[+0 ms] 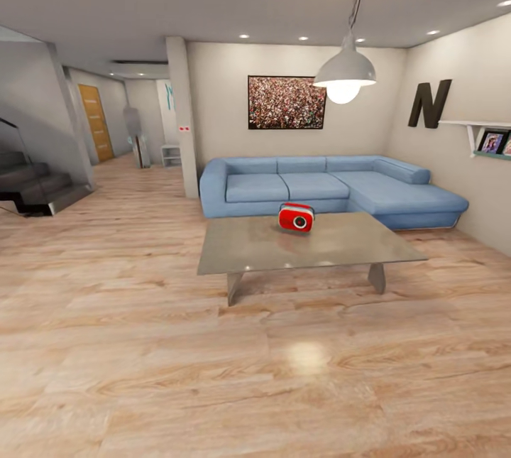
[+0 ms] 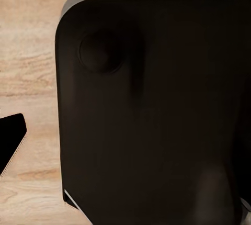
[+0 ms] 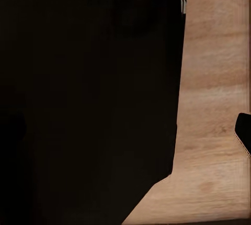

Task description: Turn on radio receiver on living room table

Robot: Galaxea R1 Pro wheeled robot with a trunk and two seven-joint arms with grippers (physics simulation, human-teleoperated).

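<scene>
The small red radio receiver with silver-white trim and a round dark dial stands upright on the low grey-brown table, near its far edge and a little right of centre. The table sits in the living room in front of the blue L-shaped sofa, several steps ahead of me across the plank floor. In the left wrist view a dark rounded part of my own body hangs over the wood floor. The right wrist view has a similar dark body panel.
A white pendant lamp hangs above the table's far side. A crowd-photo picture is on the back wall, and a shelf with frames on the right wall. Dark stairs and a hallway lie at the left. Open wood floor lies between me and the table.
</scene>
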